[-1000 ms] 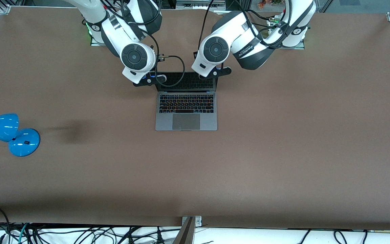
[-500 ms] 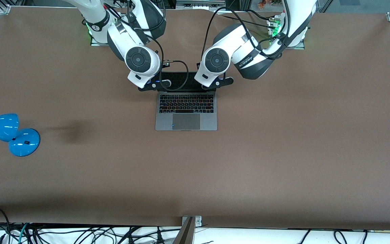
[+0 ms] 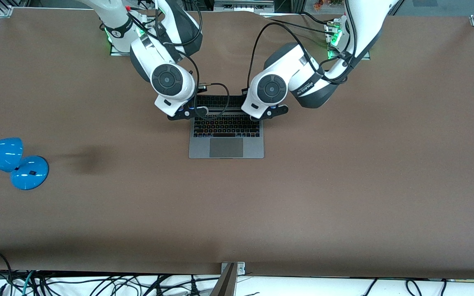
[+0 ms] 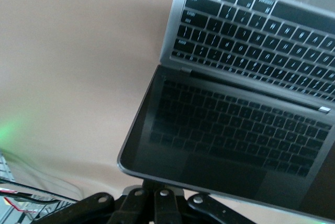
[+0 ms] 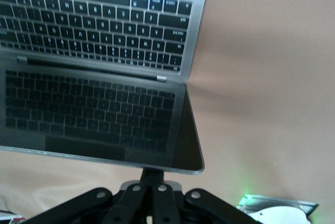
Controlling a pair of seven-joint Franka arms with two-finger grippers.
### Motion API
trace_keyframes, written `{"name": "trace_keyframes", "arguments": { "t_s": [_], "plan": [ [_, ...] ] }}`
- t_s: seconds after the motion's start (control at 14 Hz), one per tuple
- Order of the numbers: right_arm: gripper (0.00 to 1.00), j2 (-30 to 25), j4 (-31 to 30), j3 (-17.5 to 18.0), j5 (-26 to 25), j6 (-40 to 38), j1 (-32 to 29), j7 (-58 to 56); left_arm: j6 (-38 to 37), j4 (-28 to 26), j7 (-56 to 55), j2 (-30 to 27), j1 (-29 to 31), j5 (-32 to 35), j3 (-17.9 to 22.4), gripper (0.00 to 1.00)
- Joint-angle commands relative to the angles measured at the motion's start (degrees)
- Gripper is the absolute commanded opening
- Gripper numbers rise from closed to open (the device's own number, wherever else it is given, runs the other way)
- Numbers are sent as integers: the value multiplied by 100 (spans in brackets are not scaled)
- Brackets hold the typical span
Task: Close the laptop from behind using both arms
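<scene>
The grey laptop (image 3: 226, 142) lies open in the middle of the table, its dark screen (image 3: 219, 103) standing up behind the black keyboard. My right gripper (image 3: 187, 113) is shut, with its fingertips against the back of the lid's top edge at the right arm's corner (image 5: 152, 174). My left gripper (image 3: 264, 113) is shut and presses the back of the lid at the left arm's corner (image 4: 153, 185). Both wrist views show the screen (image 4: 230, 130) (image 5: 89, 119) reflecting the keys, with the fingertips mostly hidden by the lid's edge.
A blue lamp (image 3: 15, 160) lies at the right arm's end of the table, nearer the front camera than the laptop. Loose cables (image 3: 97, 283) hang below the table's near edge. A black cable (image 3: 216, 96) loops over the screen from the right wrist.
Both grippers have moved toward the front camera and lower, pushing the lid's top edge with them. The lid now leans less far back from the keyboard and leaves its top rows uncovered.
</scene>
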Motion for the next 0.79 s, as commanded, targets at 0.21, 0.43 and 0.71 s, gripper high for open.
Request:
{"name": "trace_keyframes", "arguments": {
  "t_s": [0.21, 0.43, 0.71],
  "plan": [
    [0, 251, 182, 13, -73, 225, -290, -453, -32, 714, 9, 569, -39, 166, 168, 0],
    [0, 409, 208, -13, -73, 488, -387, -603, -32, 1005, 9, 859, -101, 411, 283, 0],
    [0, 698, 331, -14, -64, 937, -387, -603, 38, 1163, 9, 991, -101, 456, 326, 0]
  ]
}}
